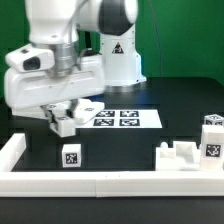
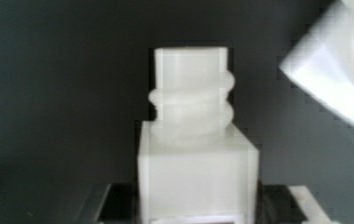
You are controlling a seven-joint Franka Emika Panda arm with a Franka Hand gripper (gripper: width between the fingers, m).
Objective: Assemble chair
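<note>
My gripper [image 1: 63, 118] hangs above the table at the exterior view's left and is shut on a white blocky chair part [image 1: 66, 124]. In the wrist view this part [image 2: 195, 140] is a square block with a narrower threaded post on its end, and it stands out from between my dark fingers [image 2: 113, 203]. A small white tagged block [image 1: 72, 155] lies on the table below and in front of the gripper. More chair parts lie at the exterior view's right: a notched piece [image 1: 180, 157] and two tagged blocks [image 1: 212, 125] [image 1: 213, 149].
The marker board [image 1: 122, 117] lies flat behind the gripper, by the robot's base. A long white border rail [image 1: 100, 180] runs along the front and up the left side. A white blurred edge [image 2: 339, 60] shows in the wrist view.
</note>
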